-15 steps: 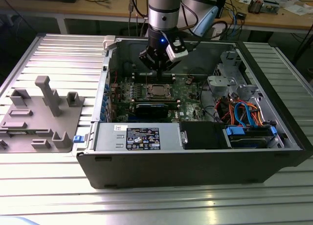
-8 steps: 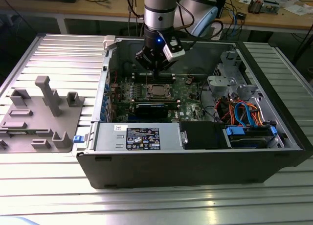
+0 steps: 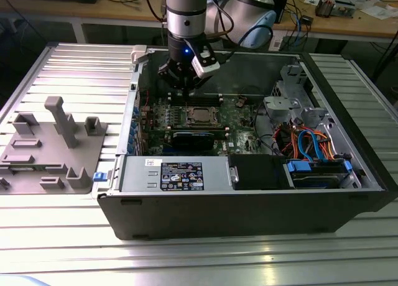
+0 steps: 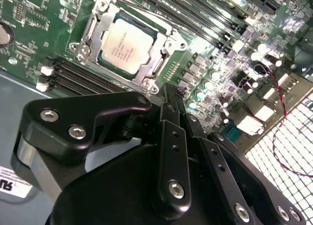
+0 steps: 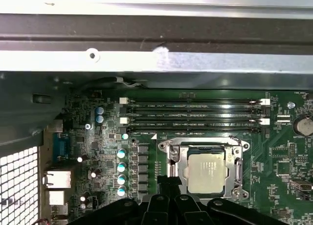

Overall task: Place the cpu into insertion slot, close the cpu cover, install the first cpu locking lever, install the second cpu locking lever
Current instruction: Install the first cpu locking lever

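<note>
The gripper [image 3: 183, 81] hung inside the open computer case [image 3: 249, 217], over the far part of the green circuit board [image 3: 242, 115]. In the exterior view it sat just beyond the socket and a little towards the exterior view's left. In both wrist views its black fingers [image 4: 168, 132] lay pressed together at the tips with nothing between them, and they stood clear of the board.

The cpu [image 5: 207, 172] lay flat in the insertion slot [image 5: 205, 150], its silver-grey top facing up and its edges square to the socket. The cpu cover [image 5: 205, 143] lay down flat around it, so the chip showed through the square window. Thin metal levers ran along two opposite sides of the frame; I could not tell whether they were hooked under their catches.

Just beyond the socket, on its far side, ran the long black memory slots [image 5: 195, 115]. At the near side of the case sat the power-supply box [image 3: 174, 174], and towards the exterior view's right a bundle of blue and orange cables [image 3: 311, 143]. The case rested on a ribbed metal table [image 3: 186, 261], with a grey fixture tray [image 3: 50, 149] lying close beside it on the exterior view's left
</note>
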Controlling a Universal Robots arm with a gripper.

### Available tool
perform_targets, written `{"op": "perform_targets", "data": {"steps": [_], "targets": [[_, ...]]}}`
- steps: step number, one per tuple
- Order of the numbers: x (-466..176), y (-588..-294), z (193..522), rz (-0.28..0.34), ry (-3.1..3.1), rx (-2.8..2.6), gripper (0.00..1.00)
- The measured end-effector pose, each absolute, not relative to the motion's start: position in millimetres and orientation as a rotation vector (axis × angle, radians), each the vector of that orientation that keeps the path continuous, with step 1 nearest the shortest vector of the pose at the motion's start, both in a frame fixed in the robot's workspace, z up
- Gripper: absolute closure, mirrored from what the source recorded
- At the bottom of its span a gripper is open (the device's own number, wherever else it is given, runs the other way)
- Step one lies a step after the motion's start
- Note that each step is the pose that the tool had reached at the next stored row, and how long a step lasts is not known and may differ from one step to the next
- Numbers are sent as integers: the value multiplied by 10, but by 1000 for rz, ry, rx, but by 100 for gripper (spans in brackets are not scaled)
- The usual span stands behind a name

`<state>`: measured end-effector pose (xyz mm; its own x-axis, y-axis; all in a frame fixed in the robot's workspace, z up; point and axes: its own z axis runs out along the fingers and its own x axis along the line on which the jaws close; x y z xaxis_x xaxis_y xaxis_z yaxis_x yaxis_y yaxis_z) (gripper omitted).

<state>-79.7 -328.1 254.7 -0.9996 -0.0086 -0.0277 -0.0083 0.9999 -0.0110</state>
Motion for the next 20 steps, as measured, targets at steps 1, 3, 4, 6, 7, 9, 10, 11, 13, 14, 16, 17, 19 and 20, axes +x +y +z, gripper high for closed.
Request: {"op": "perform_targets", "data": {"steps": [1, 3, 4, 6, 7, 9, 10, 11, 13, 14, 16, 17, 19, 20], "targets": [[-807, -3278, 2548, -17, 3114, -13, 89], [-816, -3270, 2555, -17, 3114, -13, 89], [-824, -3261, 2562, -17, 3114, -13, 89], [-834, -3251, 2570, -17, 3114, -14, 89], [-848, -3242, 2570, -17, 3114, -14, 89], [-869, -3228, 2570, -17, 3114, -15, 89], [-874, -3207, 2570, -17, 3114, -20, 89], [-875, -3193, 2570, -17, 3114, -23, 89], [-878, -3159, 2570, -17, 3113, -32, 89], [-879, -3148, 2571, -17, 3113, -35, 89], [-881, -3114, 2572, -16, 3113, -41, 89], [-882, -3103, 2574, -17, 3113, -43, 89], [-882, -3075, 2581, -16, 3113, -47, 89], [-882, -3060, 2586, -16, 3113, -48, 89]]}}
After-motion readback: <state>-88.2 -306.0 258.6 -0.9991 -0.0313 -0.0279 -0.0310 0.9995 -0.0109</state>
